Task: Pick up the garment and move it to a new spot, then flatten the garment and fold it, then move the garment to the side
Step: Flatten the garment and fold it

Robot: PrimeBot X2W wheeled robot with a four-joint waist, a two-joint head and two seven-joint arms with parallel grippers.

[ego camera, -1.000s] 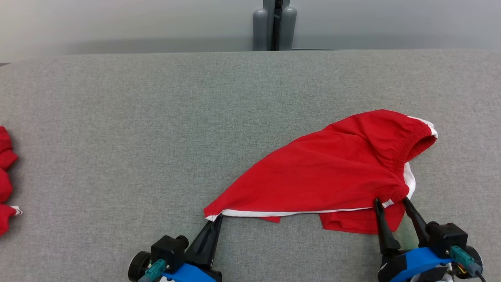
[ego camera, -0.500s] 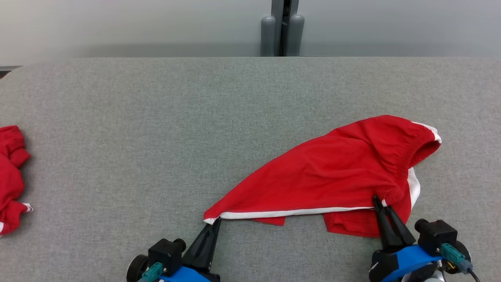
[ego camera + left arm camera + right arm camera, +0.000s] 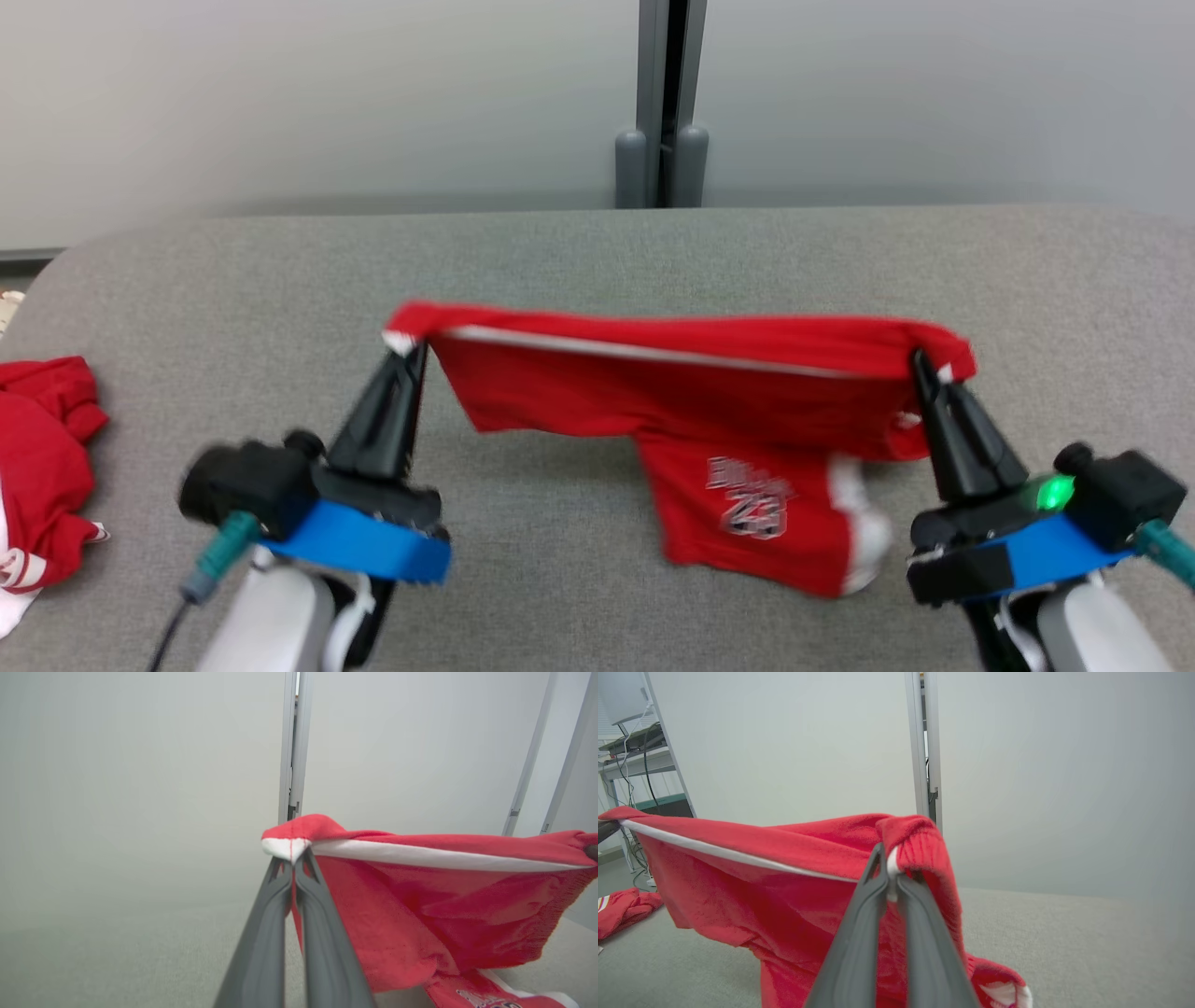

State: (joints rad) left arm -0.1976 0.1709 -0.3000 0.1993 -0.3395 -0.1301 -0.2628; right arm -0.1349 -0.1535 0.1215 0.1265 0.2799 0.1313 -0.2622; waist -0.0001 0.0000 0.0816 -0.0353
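In the head view, the left gripper [image 3: 411,347] is seen closed tight on one white-edged corner of the red shorts [image 3: 672,392], and the right gripper [image 3: 920,359] is pinched shut on the opposite end, at the gathered waistband. The shorts are held stretched between the two grippers, above the middle of the grey table [image 3: 597,261]; one leg with a blurred printed number hangs down towards the felt-like table covering. A second red garment [image 3: 42,439] is crumpled at the left edge of the table. A grey post [image 3: 661,140] stands behind the table, between pale wall panels. In the left wrist view, the two dark fingers of the left gripper [image 3: 292,858] are pressed together, with the white hem corner caught at their tips. A white stripe [image 3: 420,856] runs along the taut upper edge of the shorts [image 3: 420,914], and the soft knitted cloth sags below it. In the right wrist view, the right gripper [image 3: 889,868] is nearly closed, with the ruffled elastic waistband [image 3: 924,844] and a bit of white trim caught between its fingers. The red cloth [image 3: 761,896] hangs in loose folds to the left.
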